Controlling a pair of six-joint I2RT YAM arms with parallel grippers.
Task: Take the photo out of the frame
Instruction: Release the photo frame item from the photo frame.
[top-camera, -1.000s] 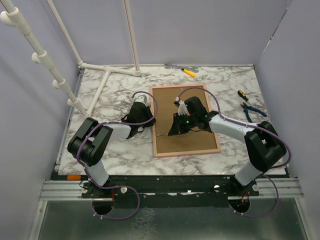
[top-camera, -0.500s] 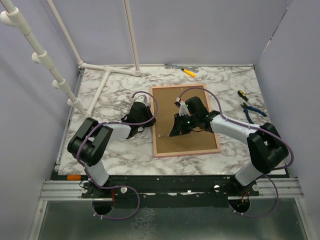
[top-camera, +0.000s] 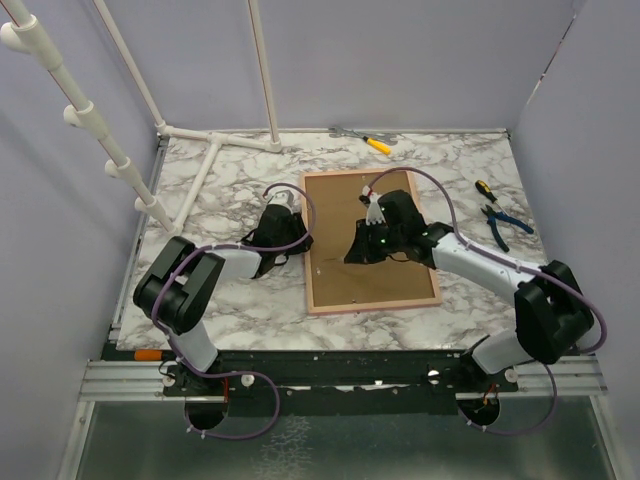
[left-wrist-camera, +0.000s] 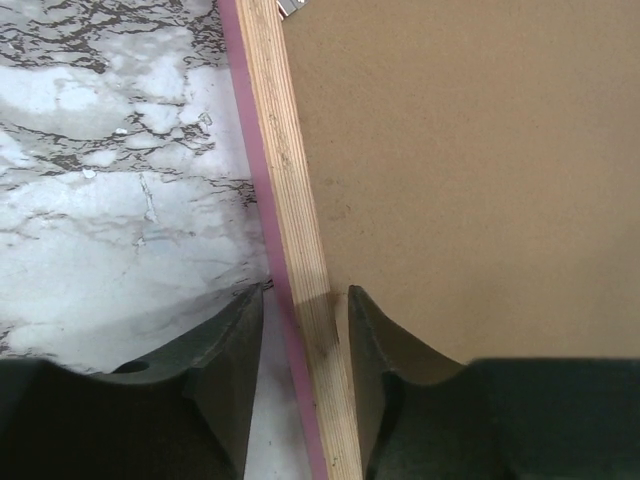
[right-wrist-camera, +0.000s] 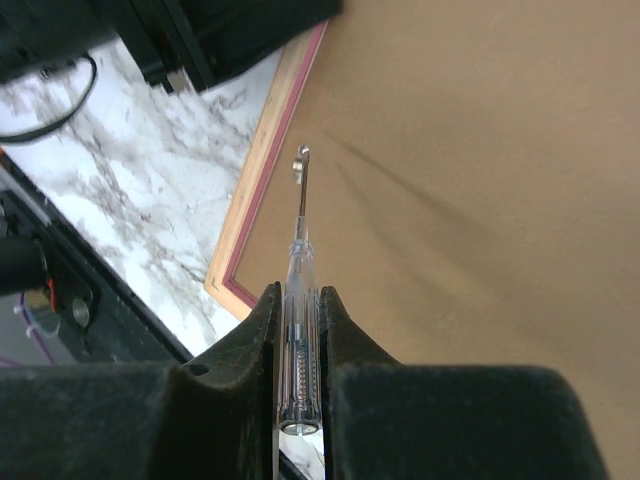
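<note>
On the marble table (top-camera: 215, 215), centre: the frame (top-camera: 385, 285) lies face down, brown back up. Left gripper (left-wrist-camera: 305, 305) straddles its left rim, jaws narrowly apart with a sliver of gap either side of the pink-edged wood, not pinching. Right gripper (right-wrist-camera: 297, 295) sits over the backboard, clamped on a clear-handled screwdriver (right-wrist-camera: 299, 268), with the blade tip lifted clear of a small metal tab (right-wrist-camera: 302, 160) near the frame's edge

The large rectangular frame (top-camera: 345, 285) has a brown fibreboard back, pale wood rim and thin pink border. The bench (top-camera: 230, 195) is white marble-patterned with grey veins. The slim screwdriver (right-wrist-camera: 299, 290) has a clear handle; the pliers (top-camera: 500, 225) have blue handles; the small screwdriver (top-camera: 378, 146) has a yellow handle.
</note>
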